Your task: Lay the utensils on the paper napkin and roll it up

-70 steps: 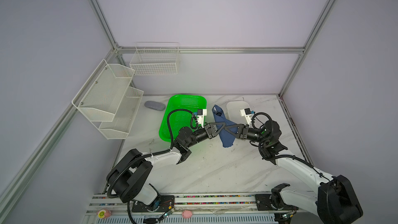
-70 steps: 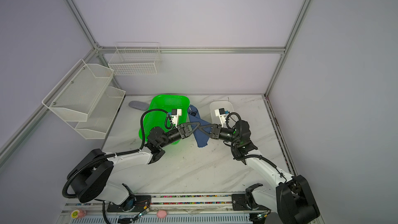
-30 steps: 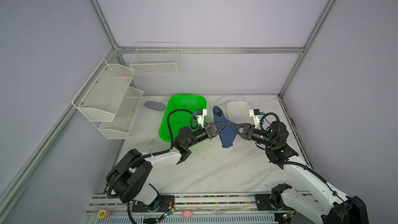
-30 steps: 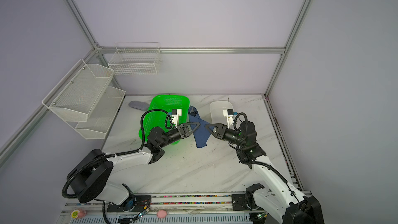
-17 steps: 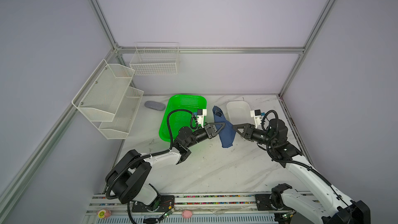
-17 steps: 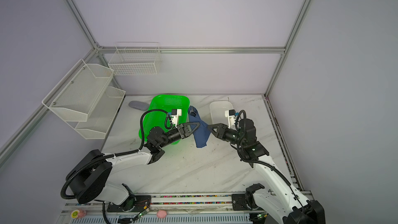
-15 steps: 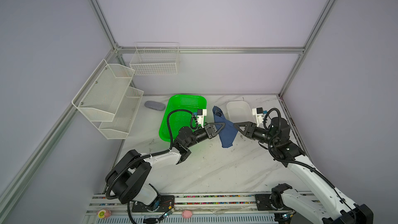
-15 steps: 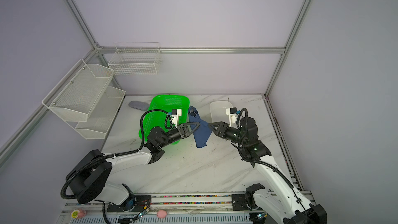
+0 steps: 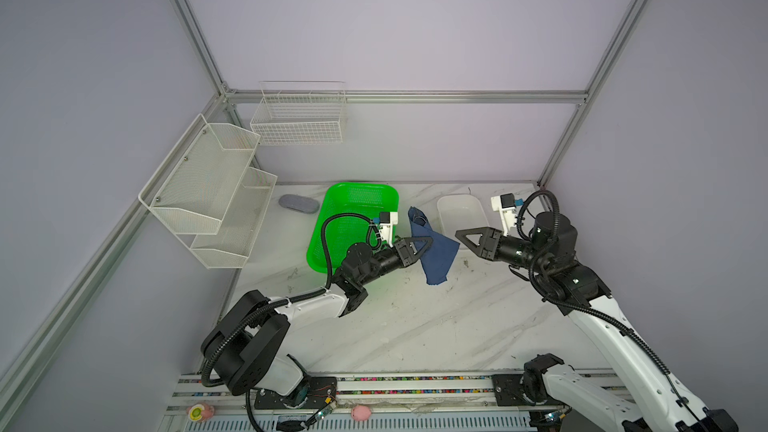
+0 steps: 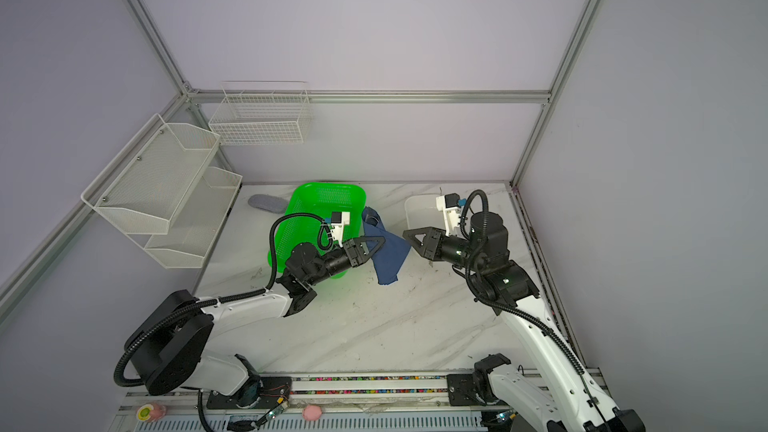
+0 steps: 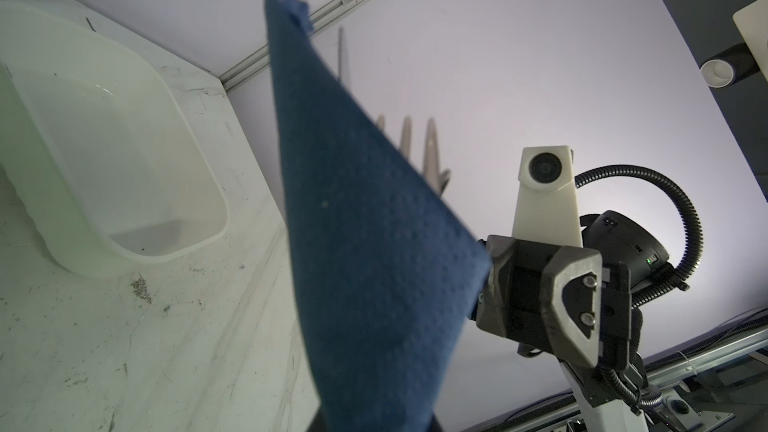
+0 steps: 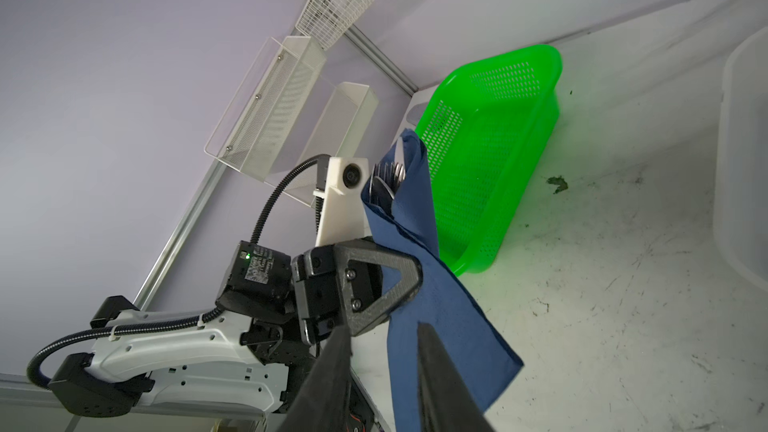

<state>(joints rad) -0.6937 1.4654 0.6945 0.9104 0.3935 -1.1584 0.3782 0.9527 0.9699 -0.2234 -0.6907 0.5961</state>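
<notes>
The paper napkin (image 9: pixel 436 257) (image 10: pixel 390 257) is a dark blue sheet hanging above the marble table, folded loosely round the utensils. My left gripper (image 9: pixel 429 240) (image 10: pixel 382 241) is shut on its upper part. Fork tines and a spoon bowl, the utensils (image 12: pixel 388 182), poke out of the fold's far end; the fork and knife tips (image 11: pixel 415 147) show behind the napkin (image 11: pixel 365 263). My right gripper (image 9: pixel 459 235) (image 10: pixel 406 234) (image 12: pixel 382 332) stands open just right of the napkin's corner, holding nothing; whether it touches the napkin (image 12: pixel 440 313) I cannot tell.
A green basket (image 9: pixel 353 197) lies left of the napkin and a white tray (image 9: pixel 446 222) behind my right gripper. A grey oval object (image 9: pixel 296 203) lies at the back left. Wire shelves (image 9: pixel 208 189) hang on the left wall, a wire basket (image 9: pixel 299 118) on the back wall.
My right gripper, close against the napkin at first, has drawn back to the right and risen a little. The left gripper and the napkin have stayed in place.
</notes>
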